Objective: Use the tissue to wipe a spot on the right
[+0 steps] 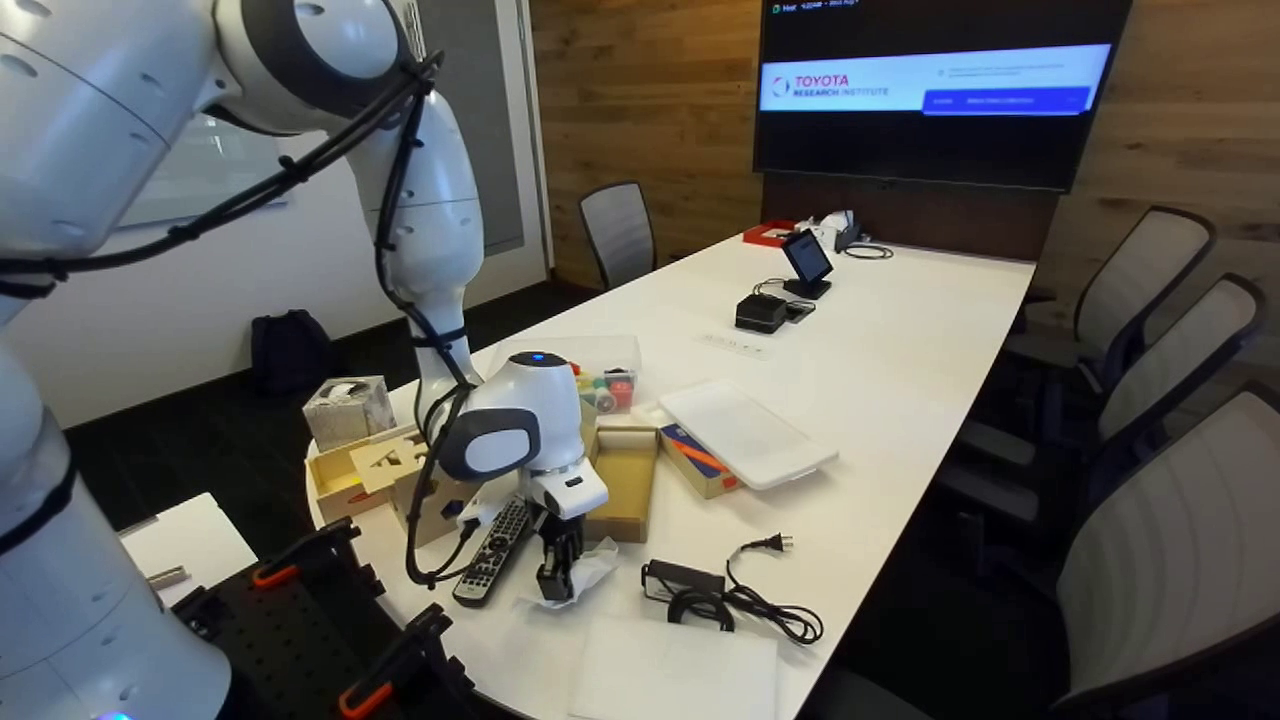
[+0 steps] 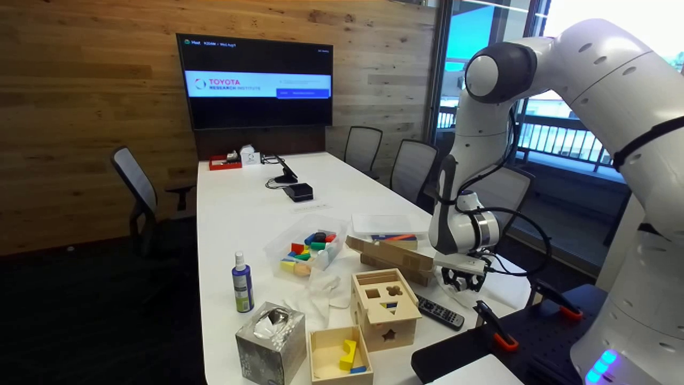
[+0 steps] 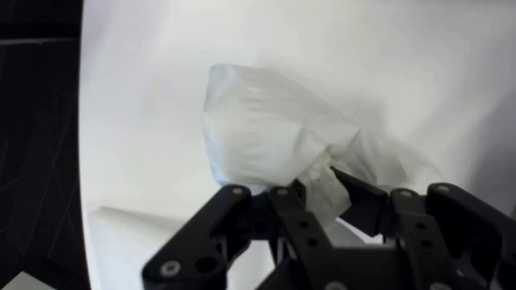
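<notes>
1. A crumpled white tissue (image 3: 258, 125) is pinched in the claw (image 3: 324, 189).
2. It is held low over the white table (image 1: 900, 340); whether they touch cannot be told.
3. It is seen between a remote (image 1: 494, 552) and a black charger (image 1: 688, 579).

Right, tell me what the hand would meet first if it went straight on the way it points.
The white tabletop, most likely, with the held tissue squeezed in between; the hand points roughly down at it. Any gap is hard to judge.
</notes>
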Tool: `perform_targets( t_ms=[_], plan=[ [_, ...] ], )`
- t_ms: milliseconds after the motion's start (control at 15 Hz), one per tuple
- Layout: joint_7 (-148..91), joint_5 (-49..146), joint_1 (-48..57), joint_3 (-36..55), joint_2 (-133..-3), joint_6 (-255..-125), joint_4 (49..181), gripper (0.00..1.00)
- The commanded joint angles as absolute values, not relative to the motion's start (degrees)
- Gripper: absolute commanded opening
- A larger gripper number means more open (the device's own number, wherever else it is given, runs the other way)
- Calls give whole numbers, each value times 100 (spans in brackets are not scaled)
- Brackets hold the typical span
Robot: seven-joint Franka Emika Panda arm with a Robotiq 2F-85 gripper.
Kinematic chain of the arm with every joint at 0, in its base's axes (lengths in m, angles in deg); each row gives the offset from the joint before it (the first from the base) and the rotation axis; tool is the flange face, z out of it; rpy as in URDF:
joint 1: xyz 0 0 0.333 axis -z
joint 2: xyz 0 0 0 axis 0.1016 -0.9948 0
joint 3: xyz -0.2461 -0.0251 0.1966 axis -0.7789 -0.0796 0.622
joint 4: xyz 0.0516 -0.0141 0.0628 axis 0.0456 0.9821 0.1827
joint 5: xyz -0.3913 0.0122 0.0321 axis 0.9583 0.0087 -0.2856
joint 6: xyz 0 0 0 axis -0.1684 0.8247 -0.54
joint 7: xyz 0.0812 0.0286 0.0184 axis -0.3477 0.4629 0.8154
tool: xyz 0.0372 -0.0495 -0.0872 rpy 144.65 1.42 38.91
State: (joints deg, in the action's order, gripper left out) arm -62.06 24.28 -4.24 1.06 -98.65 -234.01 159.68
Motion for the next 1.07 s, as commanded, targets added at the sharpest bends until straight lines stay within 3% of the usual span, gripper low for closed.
perform_targets(
  t_ms=[0,333,533,733,1000],
  plan=[
    [-5549,2458,653,1002,-9609,-23993,16160,2],
    [-4647,2527,2592,2508,-9630,-24094,16358,2],
    [-4468,2449,3241,2830,-9499,-23821,16626,2],
    [-4525,2303,3337,2743,-9335,-23483,16816,2],
    [-4957,1875,2631,2147,-9082,-23142,16970,2]
  ],
)
